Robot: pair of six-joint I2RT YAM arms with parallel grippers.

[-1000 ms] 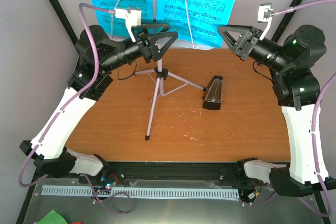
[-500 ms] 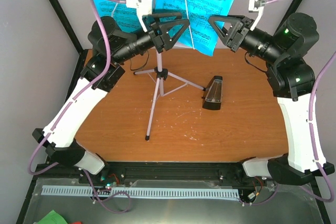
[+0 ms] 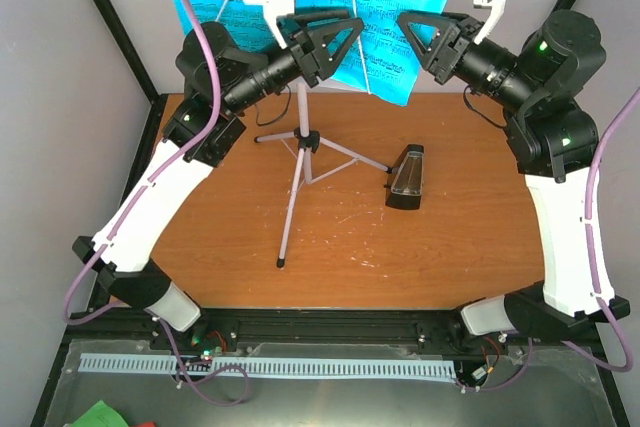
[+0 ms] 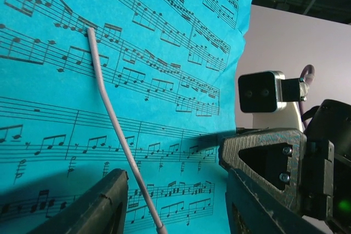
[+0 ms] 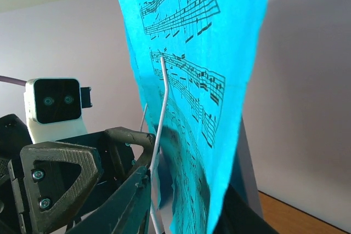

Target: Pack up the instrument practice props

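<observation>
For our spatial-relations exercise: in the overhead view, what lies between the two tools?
Top view: the right-hand cyan sheet-music page, with its wire holder, lies between the left tool and right tool.

We see cyan sheet-music pages [image 3: 390,7] printed with black staves and notes, and a pale white music stand [image 3: 305,139]. The metronome [image 3: 405,179] is black with a clear, shiny face. The table [image 3: 200,237] is orange-brown woodgrain, faintly scratched white.

I can read no words, brands or numbers anywhere. The cyan sheet-music pages [image 4: 164,53] carry only printed staves and notes.
</observation>
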